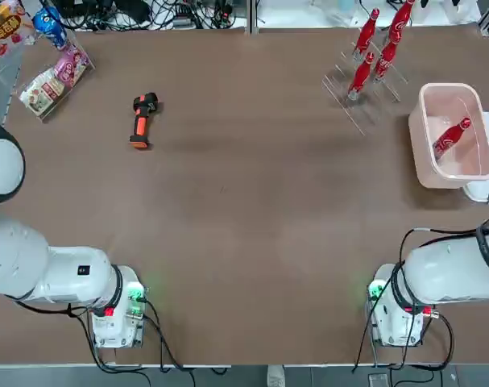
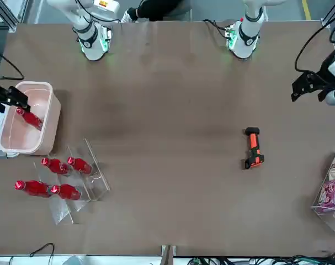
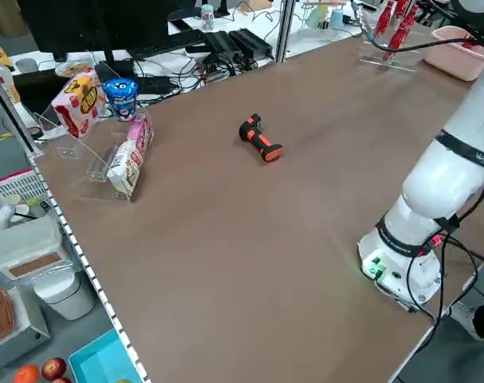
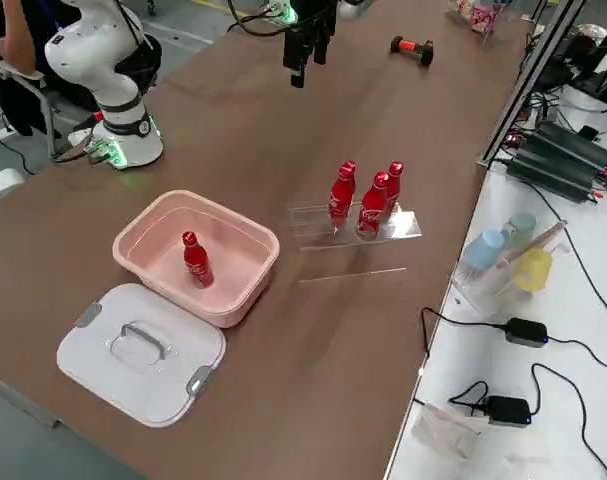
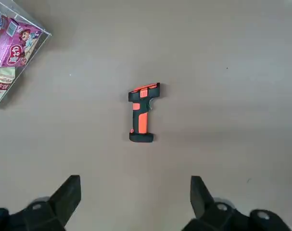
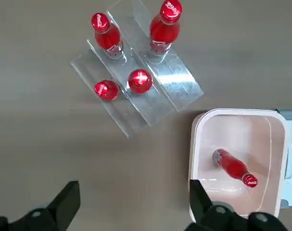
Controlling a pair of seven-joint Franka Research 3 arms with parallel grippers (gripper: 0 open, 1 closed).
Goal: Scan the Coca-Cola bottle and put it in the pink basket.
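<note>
Now the Coca-Cola bottle (image 6: 234, 167) lies in the pink basket (image 6: 198, 144); the right gripper (image 6: 131, 202) hovers above it, open, and the left gripper (image 5: 135, 197) far from it, open too.

Even, bright overhead light across all views; the brown counter (image 1: 252, 201) reads flat, with only a faint darker patch near centre of the top view. Shadows short and soft. Mild glare on the clear acrylic rack (image 6: 136, 91) in the right wrist view, upper half of frame. Green indicator glow at the arm bases, lower corners of the top view. Focus sharp throughout.
</note>
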